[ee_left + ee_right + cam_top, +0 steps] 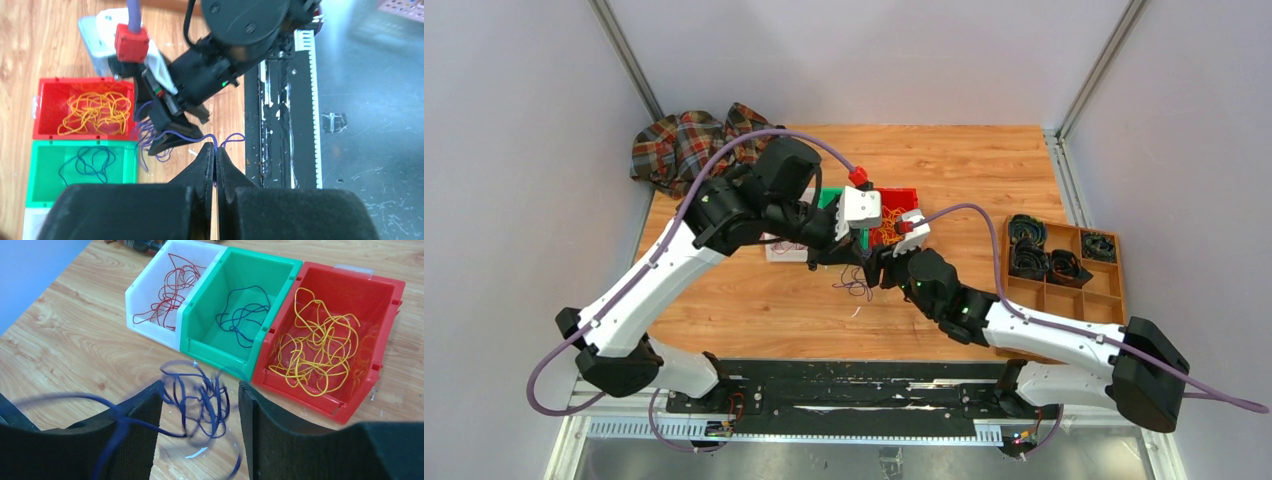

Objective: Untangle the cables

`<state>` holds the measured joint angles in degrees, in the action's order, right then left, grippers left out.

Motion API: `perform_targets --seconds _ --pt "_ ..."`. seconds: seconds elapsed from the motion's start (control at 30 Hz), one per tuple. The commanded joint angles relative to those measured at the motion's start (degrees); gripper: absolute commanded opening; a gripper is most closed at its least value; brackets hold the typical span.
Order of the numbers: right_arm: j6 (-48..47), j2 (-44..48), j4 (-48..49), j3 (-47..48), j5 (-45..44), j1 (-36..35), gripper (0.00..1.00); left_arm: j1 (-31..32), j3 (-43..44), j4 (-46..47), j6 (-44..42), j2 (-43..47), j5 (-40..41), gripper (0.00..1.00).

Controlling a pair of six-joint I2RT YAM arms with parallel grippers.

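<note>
Our left gripper (215, 152) pinches a purple cable (187, 133), right gripper (200, 390) wide around its tangle (210, 400) near the green bin (215, 356); next we'd pull apart.

Tangled dark cables (856, 287) sit near the middle of the wooden table (754, 300).

The left arm (659, 275) and right arm (1049, 335) wear white shells over black joints — purple hoses (132, 10) end in red plugs (132, 42); the left gripper (215, 155) is matte black.
</note>
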<state>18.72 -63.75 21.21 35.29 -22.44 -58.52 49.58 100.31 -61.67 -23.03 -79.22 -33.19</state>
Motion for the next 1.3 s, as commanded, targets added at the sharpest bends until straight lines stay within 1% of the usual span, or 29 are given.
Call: perform_targets --seconds 0.0,0.13,0.27,0.43,0.5,0.57,0.63,0.7,0.73,0.87,0.9,0.93,0.97,1.07,1.13,1.2,1.27 --pt "2.78 -2.24 4.62 -0.94 -1.52 -0.80 0.56 0.19 3.47 -1.83 0.17 1.94 -4.65 0.00" --pt "5.14 -2.93 5.83 -3.40 -1.60 -0.80 0.52 0.21 6.40 -1.77 0.63 2.59 -4.22 0.01" --pt "7.22 -2.10 6.64 -6.74 -1.90 -0.80 0.44 0.17 8.39 -2.04 0.61 3.47 -3.61 0.00" --pt "9.54 -1.11 6.72 -10.09 -2.44 -0.80 0.38 0.20 10.08 -2.05 0.76 4.19 -2.55 0.00" --pt "10.26 -0.67 6.45 -10.92 -2.20 -0.80 0.34 0.16 10.88 -2.09 0.47 4.33 -1.51 0.00" --pt "11.27 -0.15 6.10 -11.99 -2.18 -0.80 0.27 0.17 11.97 -2.68 -0.32 4.34 -0.54 0.00" --pt "12.21 0.16 5.66 -13.08 -2.32 -0.80 0.13 0.18 12.98 -2.89 -0.89 4.50 0.78 0.00" --pt "13.42 0.65 3.92 -13.83 -2.69 -0.80 0.03 0.19 13.97 -2.93 -1.88 4.64 2.41 0.00" --pt "14.34 1.09 2.68 -14.25 -4.30 -0.80 0.01 0.17 14.48 -2.93 -2.56 4.69 3.64 0.00" --pt "15.73 4.08 -0.35 -16.42 -5.84 -0.80 0.01 0.22 15.67 -2.91 -5.08 4.32 9.43 0.00" --pt "15.14 5.37 -1.12 -16.21 -5.64 -0.87 0.03 0.17 15.24 -2.93 -5.17 4.19 10.53 0.00" --pt "14.34 7.06 -2.22 -15.50 -5.67 -1.08 0.08 0.16 14.67 -2.79 -5.22 4.06 11.49 0.00" --pt "13.25 8.80 -3.18 -14.69 -5.83 -1.38 0.15 0.19 13.89 -2.82 -5.19 3.95 12.43 0.01" --pt "9.03 14.26 -5.05 -11.01 -5.24 -2.04 0.42 0.25 11.39 -2.76 -4.78 3.94 13.32 0.00" --pt "6.06 17.27 -6.22 -7.92 -5.14 -2.64 0.55 0.20 10.82 -2.67 -3.67 3.52 14.21 0.00" --pt "4.02 18.58 -6.78 -4.62 -4.89 -3.53 0.60 0.25 10.63 -2.67 -2.05 2.77 15.40 0.00" --pt "1.82 19.23 -5.79 -2.16 -3.81 -5.00 0.61 0.21 10.12 -2.54 0.29 1.86 17.02 0.00"
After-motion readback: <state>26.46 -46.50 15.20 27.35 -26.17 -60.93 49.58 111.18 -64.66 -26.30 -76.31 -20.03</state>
